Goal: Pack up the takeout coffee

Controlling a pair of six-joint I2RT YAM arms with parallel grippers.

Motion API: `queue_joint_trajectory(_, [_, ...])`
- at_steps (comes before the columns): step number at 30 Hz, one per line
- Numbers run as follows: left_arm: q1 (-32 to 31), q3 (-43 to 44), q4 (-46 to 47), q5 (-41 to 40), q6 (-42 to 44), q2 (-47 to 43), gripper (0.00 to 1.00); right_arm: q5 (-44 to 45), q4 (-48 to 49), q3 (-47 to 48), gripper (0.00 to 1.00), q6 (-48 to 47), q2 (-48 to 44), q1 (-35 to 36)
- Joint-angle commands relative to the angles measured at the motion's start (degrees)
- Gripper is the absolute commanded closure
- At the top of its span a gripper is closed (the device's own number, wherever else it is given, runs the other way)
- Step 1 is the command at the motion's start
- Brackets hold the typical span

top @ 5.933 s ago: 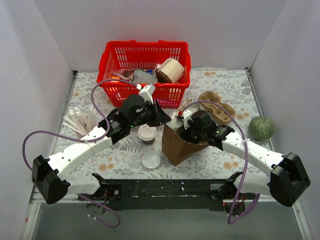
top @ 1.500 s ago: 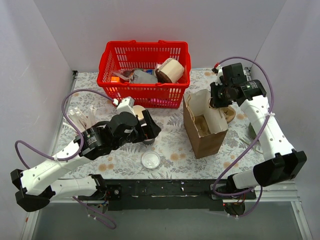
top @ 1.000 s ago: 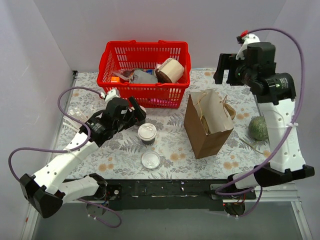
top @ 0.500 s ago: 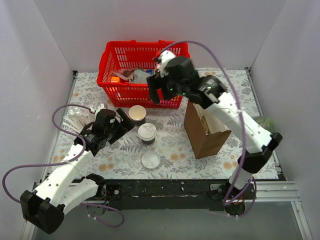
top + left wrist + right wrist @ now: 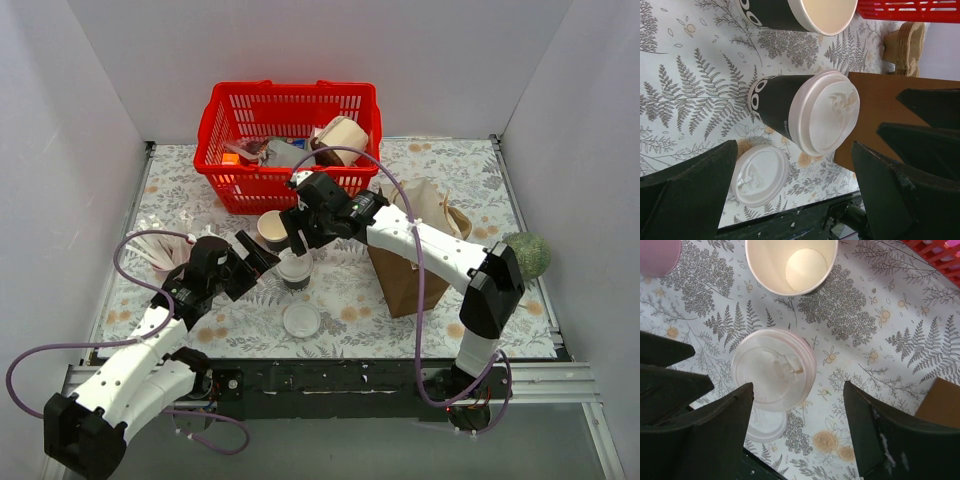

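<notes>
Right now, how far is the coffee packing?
Done: the takeout coffee is lidded and the brown bag stands beside it. In hand: the right tool hangs open above the coffee, gripping nothing. Left: grasp it and lower it into the bag.

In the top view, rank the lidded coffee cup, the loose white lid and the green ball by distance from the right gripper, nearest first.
From the right gripper:
1. lidded coffee cup, just under its open fingers.
2. loose white lid, further toward the arm bases.
3. green ball, at the far right.
</notes>
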Motion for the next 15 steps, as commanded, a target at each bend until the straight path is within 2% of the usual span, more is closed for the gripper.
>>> queue_joint_trajectory(1, [0.4,-1.5,5.3,2.5,-2.6,0.5,0.02,1.9,6.6,-1.0,0.25,2.2,1.7,-0.3])
queue_joint_trajectory(7, [0.4,-2.1,8.1,3.4,-3.6,2.8,0.06,1.1,6.9,-1.7,0.4,3.6,3.9,-1.7])
queue_joint_trajectory(15, [0.5,-2.7,9.9,3.7,-3.6,4.7,0.11,-3.9,7.7,-4.6,0.51,2.9,4.2,-2.6])
